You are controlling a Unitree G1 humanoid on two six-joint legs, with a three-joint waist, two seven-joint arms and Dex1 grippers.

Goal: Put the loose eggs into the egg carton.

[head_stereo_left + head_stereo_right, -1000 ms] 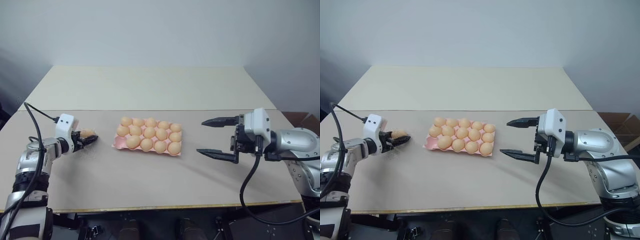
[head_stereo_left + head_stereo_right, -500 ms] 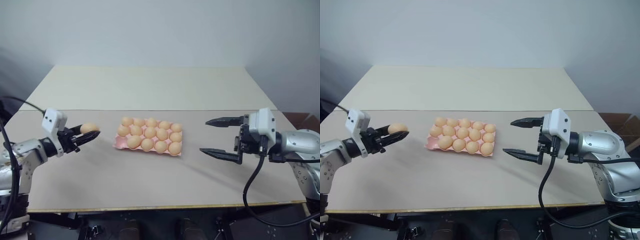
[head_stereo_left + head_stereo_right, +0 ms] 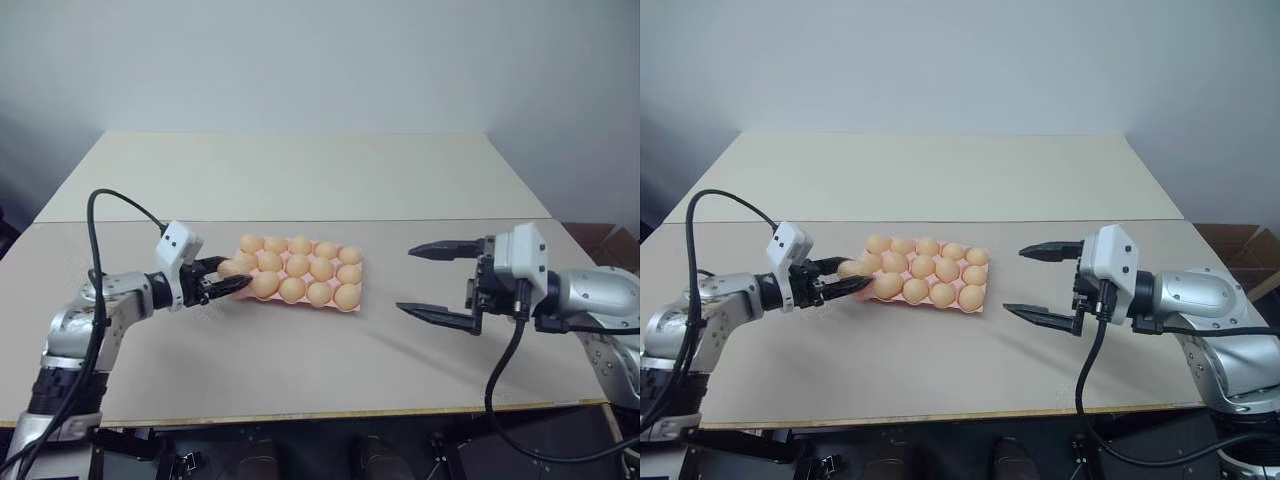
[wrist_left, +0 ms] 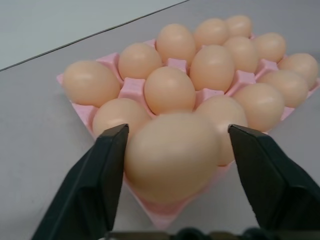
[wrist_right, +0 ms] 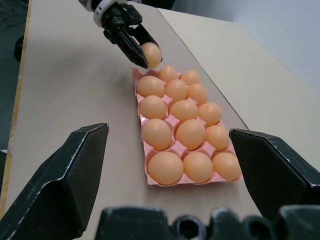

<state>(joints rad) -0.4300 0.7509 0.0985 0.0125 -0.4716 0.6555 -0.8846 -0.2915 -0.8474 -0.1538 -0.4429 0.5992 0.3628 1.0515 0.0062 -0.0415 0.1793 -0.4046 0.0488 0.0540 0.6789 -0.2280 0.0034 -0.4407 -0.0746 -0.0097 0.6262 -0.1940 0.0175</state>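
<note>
The pink egg carton (image 4: 134,89) lies mid-table with pale orange eggs (image 3: 300,266) in its cups. My left gripper (image 3: 226,284) reaches in from the left to the carton's near left corner. One egg (image 4: 172,155) sits low over that corner cup between its black fingers (image 4: 95,185). The jaws stand apart, with a thin gap between the egg and one finger. In the right wrist view the same egg (image 5: 151,55) shows at the left fingertips, at the carton's far corner. My right gripper (image 3: 405,279) hovers to the right of the carton, wide open and holding nothing.
The carton lies on a beige tabletop (image 3: 300,360), which a seam (image 3: 450,220) splits from a lighter back half. A black cable (image 3: 110,200) loops over my left arm. A plain wall stands behind the table.
My left gripper has carried the egg to the right, from the open table to the carton's near left corner, and its fingers are now opening. The right arm has stayed put.
</note>
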